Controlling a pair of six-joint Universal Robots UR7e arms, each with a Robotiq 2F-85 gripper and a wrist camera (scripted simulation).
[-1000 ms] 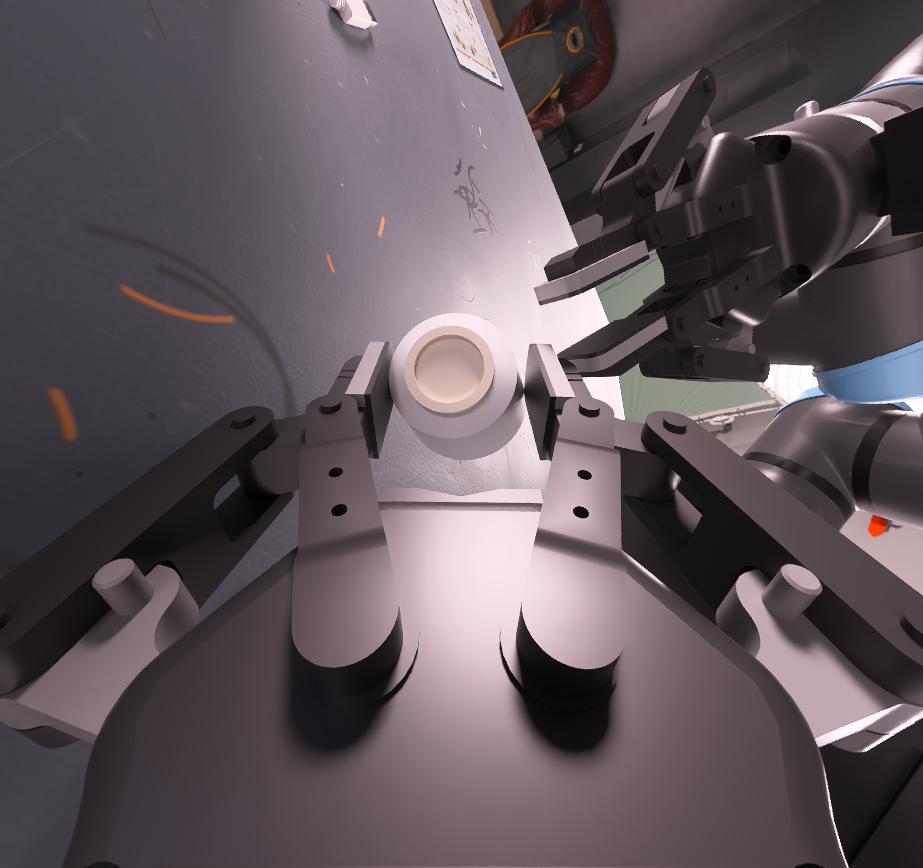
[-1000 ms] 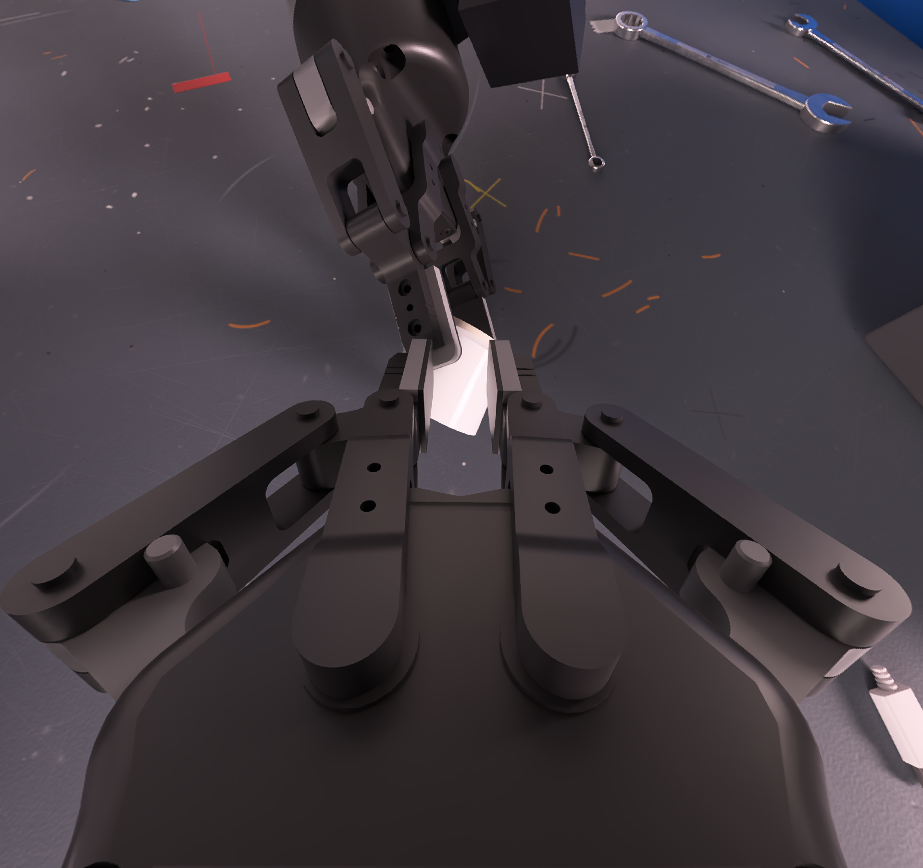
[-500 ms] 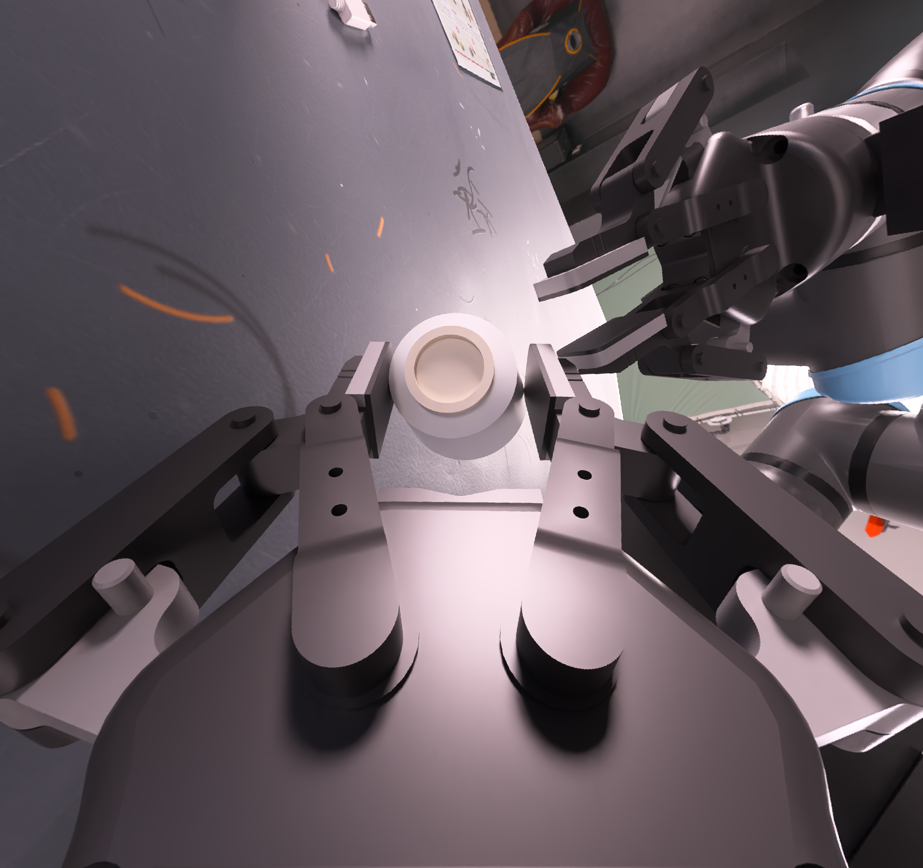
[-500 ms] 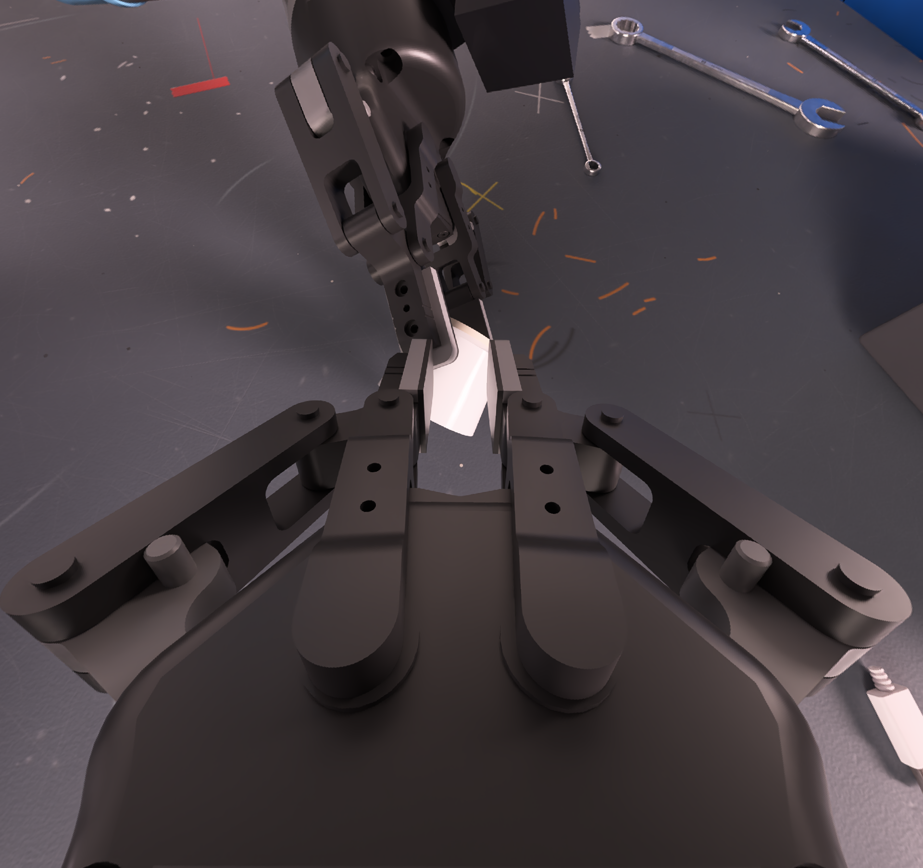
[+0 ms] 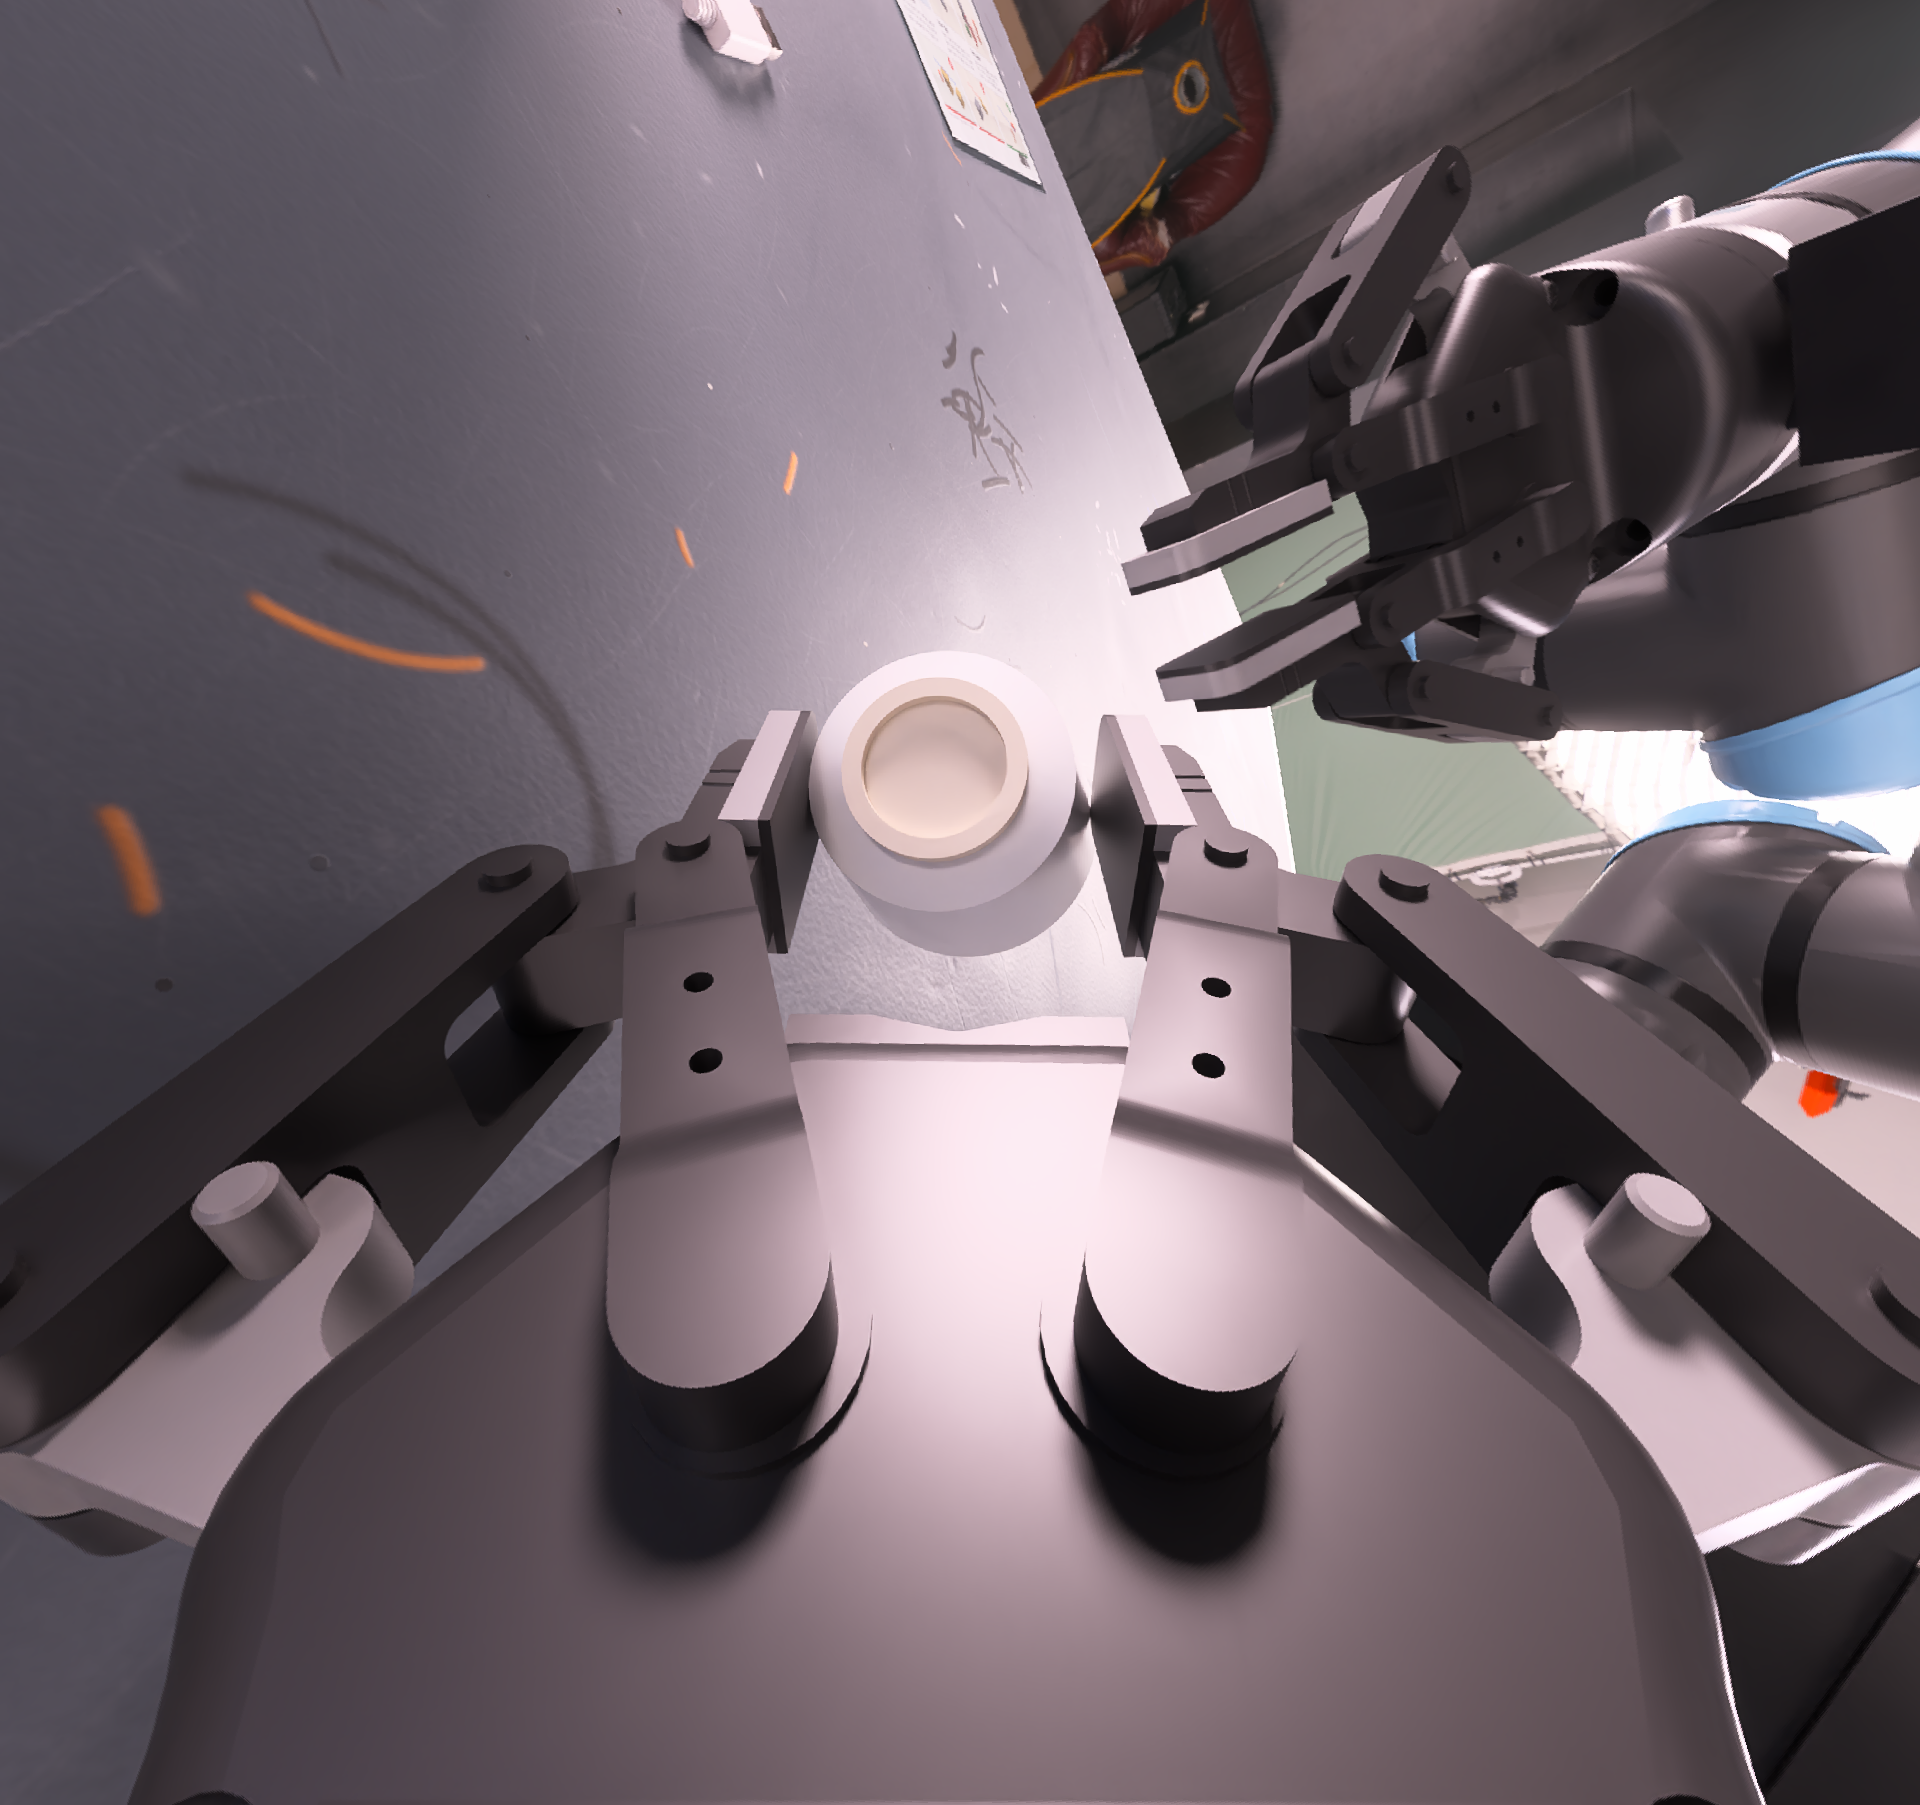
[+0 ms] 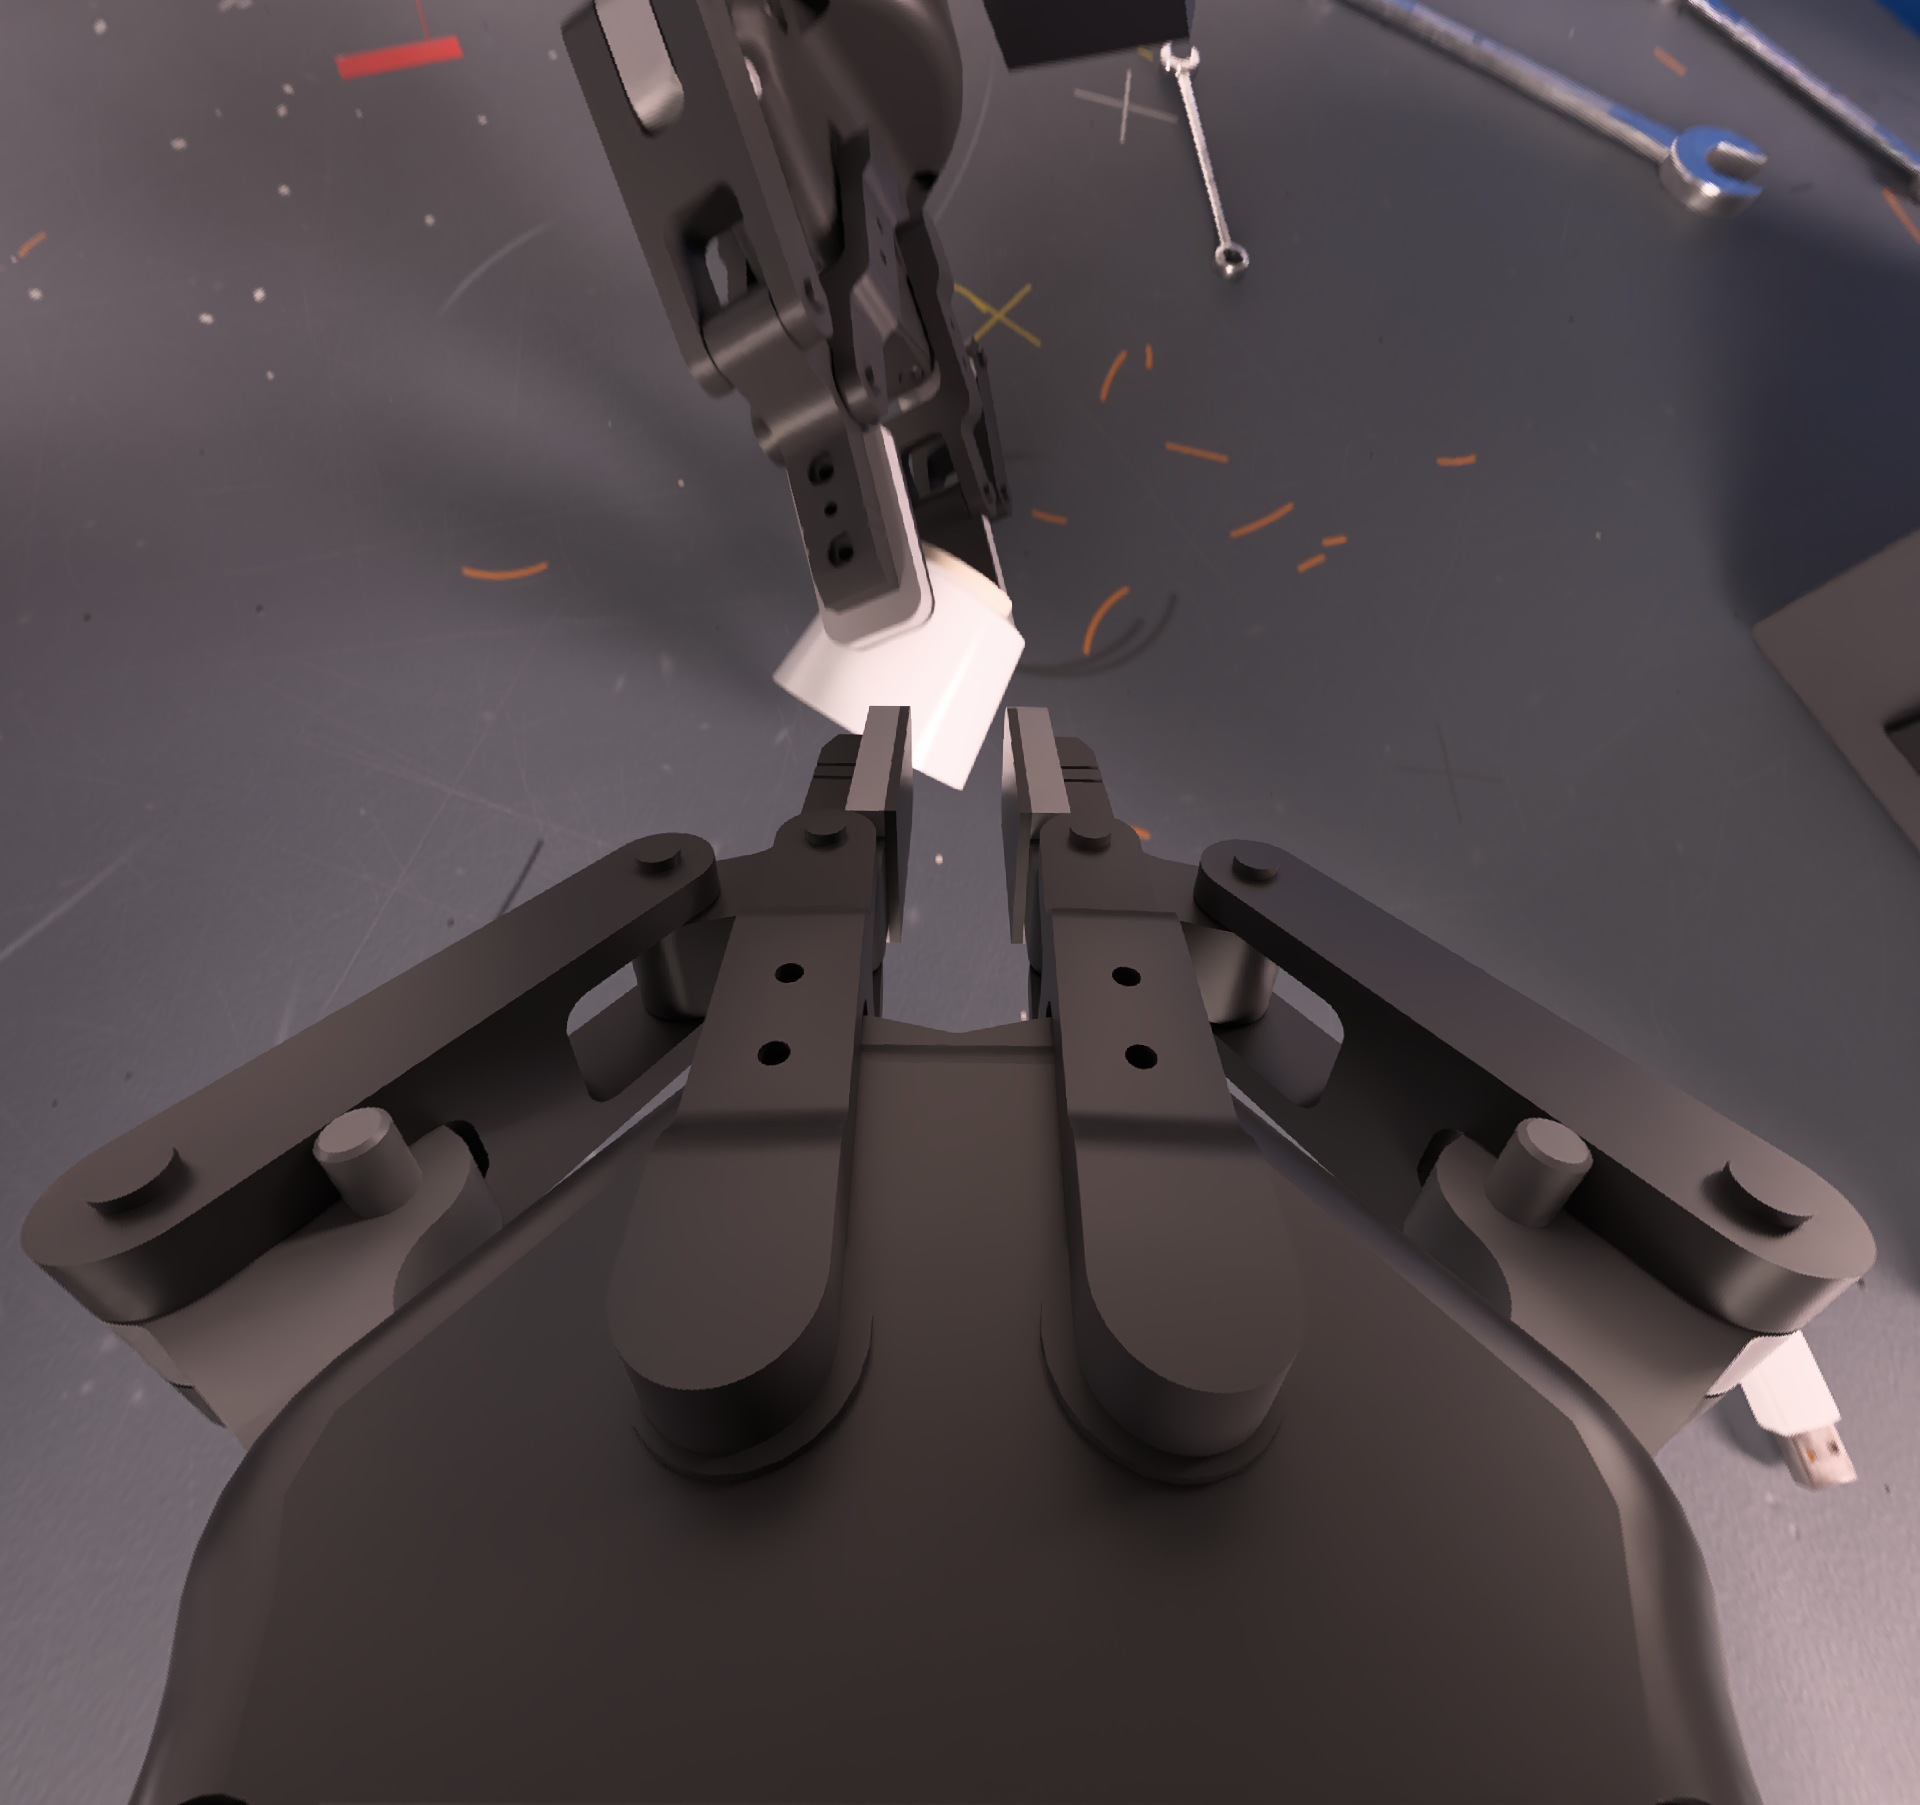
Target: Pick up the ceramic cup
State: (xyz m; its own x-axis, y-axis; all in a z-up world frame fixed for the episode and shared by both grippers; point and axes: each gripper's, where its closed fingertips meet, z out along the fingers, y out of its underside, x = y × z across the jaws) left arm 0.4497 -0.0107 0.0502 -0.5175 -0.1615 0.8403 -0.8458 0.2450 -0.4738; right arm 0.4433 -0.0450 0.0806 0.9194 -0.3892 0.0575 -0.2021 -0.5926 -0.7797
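Observation:
The white ceramic cup (image 5: pixel 935 799) lies between my left gripper's (image 5: pixel 951 732) fingers with its beige foot ring toward the camera, held above the grey table (image 5: pixel 416 353). The left gripper is shut on it. In the right wrist view the cup (image 6: pixel 904 675) hangs tilted in the left gripper (image 6: pixel 935 612), above the table. My right gripper (image 6: pixel 956 727) is empty, its fingers a narrow gap apart, its tips just short of the cup's lower corner. It also shows at the right of the left wrist view (image 5: pixel 1153 623), clear of the cup.
Two large wrenches (image 6: pixel 1517 62) (image 6: pixel 1766 30) and a thin one (image 6: pixel 1205 155) lie at the far right. A white plug (image 6: pixel 1797 1443) lies near right; a dark box (image 6: pixel 1860 695) at the right edge. A white block (image 5: pixel 727 15) and a sheet (image 5: pixel 956 41) lie near the table edge.
The right gripper has drawn back from the cup, which no longer sits between its fingers. The left gripper keeps its hold on the cup.

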